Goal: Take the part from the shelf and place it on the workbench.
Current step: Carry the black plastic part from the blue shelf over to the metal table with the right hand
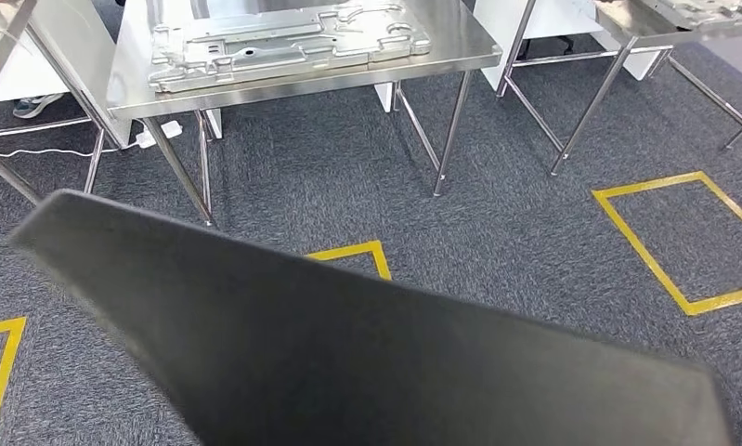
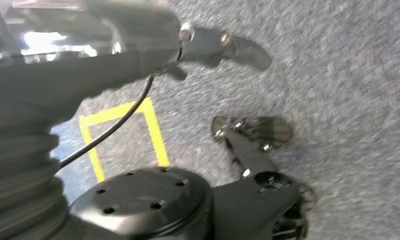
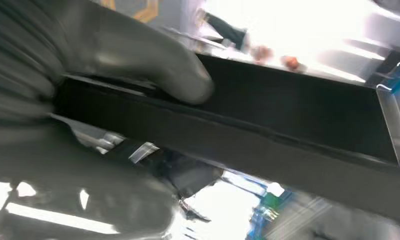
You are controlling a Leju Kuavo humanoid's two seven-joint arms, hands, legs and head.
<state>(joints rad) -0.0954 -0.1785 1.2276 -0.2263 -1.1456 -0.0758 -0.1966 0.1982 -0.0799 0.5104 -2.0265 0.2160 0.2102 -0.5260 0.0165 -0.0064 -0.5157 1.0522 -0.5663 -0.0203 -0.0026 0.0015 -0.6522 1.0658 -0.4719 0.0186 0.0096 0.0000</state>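
dark part (image 1: 367, 353) blocks the carpet (image 1: 497, 214); right robot hand (image 3: 137, 65) seemingly grips it

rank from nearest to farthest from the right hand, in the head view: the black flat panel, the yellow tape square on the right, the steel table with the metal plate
1. Black flat panel, gripped by the right hand.
2. Yellow tape square, on the carpet at right.
3. Steel table with the metal plate, far, ahead.
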